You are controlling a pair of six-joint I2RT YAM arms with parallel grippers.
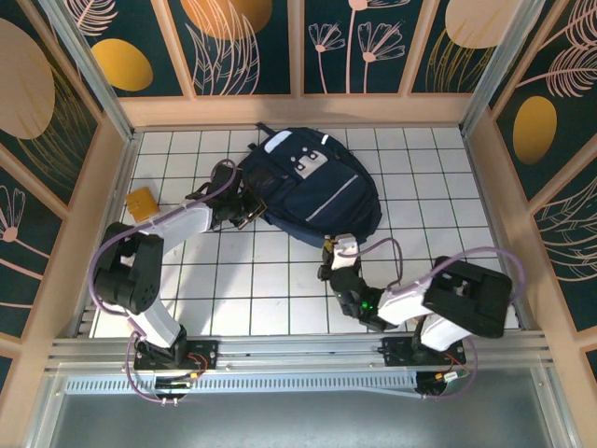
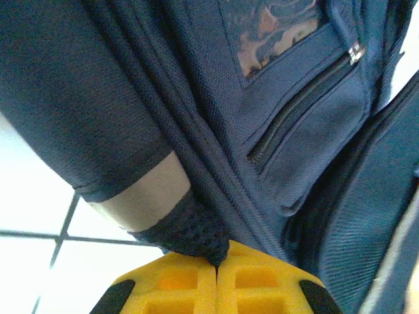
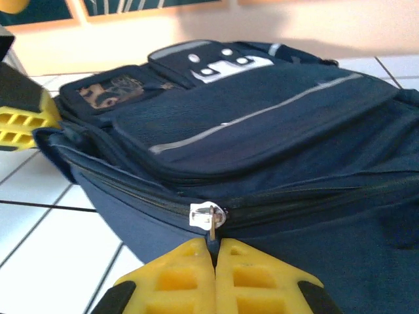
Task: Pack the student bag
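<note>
1. While the large navy-blue fabric backpack [image 1: 312, 191] lies far-centre on the table [image 1: 233, 289], the left tool [image 2: 216, 261] pinches its mesh edge [image 2: 190, 232].
2. The right tool [image 3: 215, 243] pinches the silver zipper pull [image 3: 209, 217].
3. Zipper step, probably; next needs a steady pull along it.

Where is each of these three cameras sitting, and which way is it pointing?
Top: above and behind the bases, looking down on table and bag; left arm and right arm show.
Left wrist: at the bag's side, close up; left gripper pinches its fabric.
Right wrist: low, facing the bag's zip; right gripper pinches the zip pull.
Shared: both wrist views see the bag's patterned patch.
</note>
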